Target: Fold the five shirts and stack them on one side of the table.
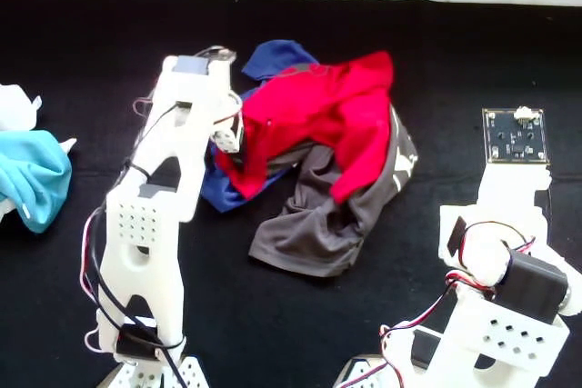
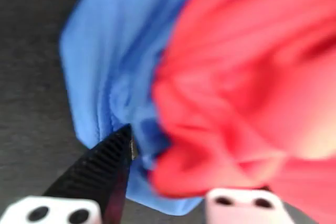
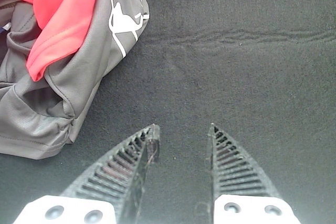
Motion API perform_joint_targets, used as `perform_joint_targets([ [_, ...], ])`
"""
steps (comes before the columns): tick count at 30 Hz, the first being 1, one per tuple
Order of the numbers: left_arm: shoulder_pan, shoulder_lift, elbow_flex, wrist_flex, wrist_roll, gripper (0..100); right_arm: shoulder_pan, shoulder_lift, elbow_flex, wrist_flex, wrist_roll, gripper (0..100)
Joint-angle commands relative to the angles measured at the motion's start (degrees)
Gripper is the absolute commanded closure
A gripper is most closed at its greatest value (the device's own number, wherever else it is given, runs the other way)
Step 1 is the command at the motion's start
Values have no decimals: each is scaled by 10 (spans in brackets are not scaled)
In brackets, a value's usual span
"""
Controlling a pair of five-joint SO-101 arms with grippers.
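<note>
A red shirt lies crumpled on top of a grey shirt and a blue shirt in the middle of the black table. My left gripper sits at the red shirt's left edge and is closing on a bunch of the red shirt. That cloth covers one finger, and the blue shirt lies beneath. My right gripper hangs open over bare table, beside the grey shirt and apart from it. A teal shirt and a white shirt lie at the left edge.
The right arm's body stands at the front right, with a small circuit board on its wrist. Bare black tabletop spreads to the right of the pile and along the front.
</note>
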Motion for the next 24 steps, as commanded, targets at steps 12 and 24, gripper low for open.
perform_joint_targets([
  [12, -291, -15, -320, 149, -46, 991, -5, -3, 63, -11, 0, 846],
  [24, -520, -240, -537, 145, -180, 991, -6, -3, 65, -11, -1, 846],
])
